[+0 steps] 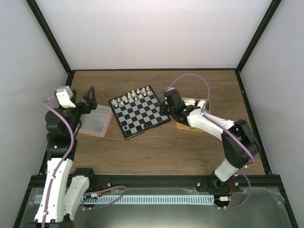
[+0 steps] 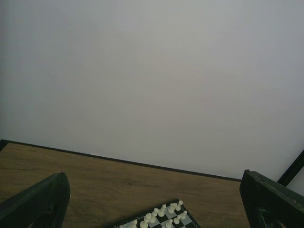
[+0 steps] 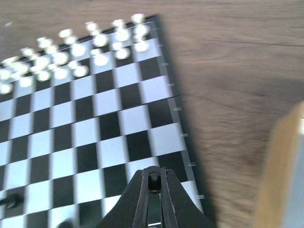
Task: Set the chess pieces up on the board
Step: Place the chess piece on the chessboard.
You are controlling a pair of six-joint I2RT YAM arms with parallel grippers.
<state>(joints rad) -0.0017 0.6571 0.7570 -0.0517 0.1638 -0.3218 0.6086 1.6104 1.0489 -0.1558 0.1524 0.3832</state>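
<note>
Chessboard (image 1: 142, 114) at the centre of a brown wood-grain table (image 1: 190, 152), turned slightly counter-clockwise. Plain white walls (image 1: 152, 33) and black posts (image 1: 50, 38) enclose the table. White pieces (image 1: 132, 97) line the board's 12 o'clock edge in two rows, and black pieces stand near its 6 o'clock edge. A pale square tin (image 1: 95, 121) lies at 9 o'clock of the board and a metal tin (image 1: 195, 101) at 3 o'clock. Bare wood runs at 6 o'clock to the near rail (image 1: 152, 179). Right gripper (image 1: 165, 110) is over the board's 3 o'clock corner.

Left wrist view: Left gripper (image 2: 153, 190) released, its fingers (image 2: 35, 204) wide apart at 7 and 5 o'clock with nothing between them. White wall fills the upper frame, and the board's corner of white pieces shows at 6 o'clock.

Right wrist view: fingertips clenched at 6 o'clock above squares beside the board's black rim (image 3: 179, 109). A small dark rounded form sits between the tips, too blurred to name. Blurred white pieces lie at 11 o'clock, a black piece at 8 o'clock, bare wood at 3 o'clock and a tan edge (image 3: 280, 166) at 4 o'clock.
</note>
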